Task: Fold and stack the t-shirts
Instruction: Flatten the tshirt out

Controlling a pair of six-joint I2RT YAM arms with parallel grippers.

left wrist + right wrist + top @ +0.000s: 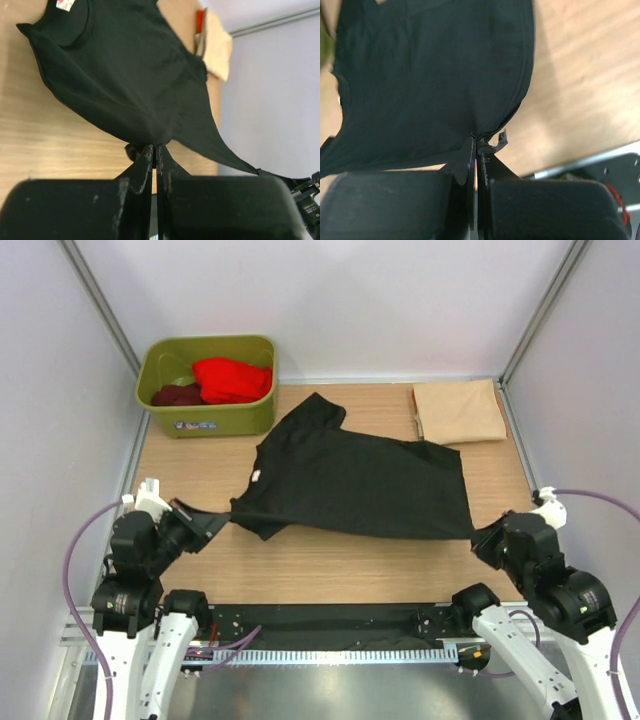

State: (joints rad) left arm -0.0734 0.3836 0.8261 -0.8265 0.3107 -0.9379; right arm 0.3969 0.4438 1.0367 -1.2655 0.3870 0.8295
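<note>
Top external view: the black t-shirt (360, 485) lies across the middle of the wooden surface (330, 570), drawn out between the left gripper (212, 521) and the right gripper (483, 538).
Near edge of the shirt: pulled into a fairly straight line from 1 gripper to the other, with a shadow on the wood just under it.
Far edge of the shirt: 1 sleeve sticks out toward the far left.
Left grip: closed on a bunched bit of black cloth at the shirt's left end. From the left wrist camera, the 2 fingers stand pressed together with the cloth gathered at their tips.
Right grip: clamped on the shirt's right end. From the right wrist camera, the fingers meet on a small pinch of cloth, and the rest fans out away from them over the wood.
Collar: a small white neck label (256, 477) shows on the shirt's left part.
Far right corner: the beige t-shirt (460, 412) lies folded flat, just beside the black one's far right corner. I cannot tell if they touch.
Far left corner: an olive-green tub (215, 418) stands on the wood, apart from the black shirt.
Inside it: the red t-shirt (232, 380) is heaped toward the right, and the maroon t-shirt (177, 395) sits low at the left, touching the red.
</note>
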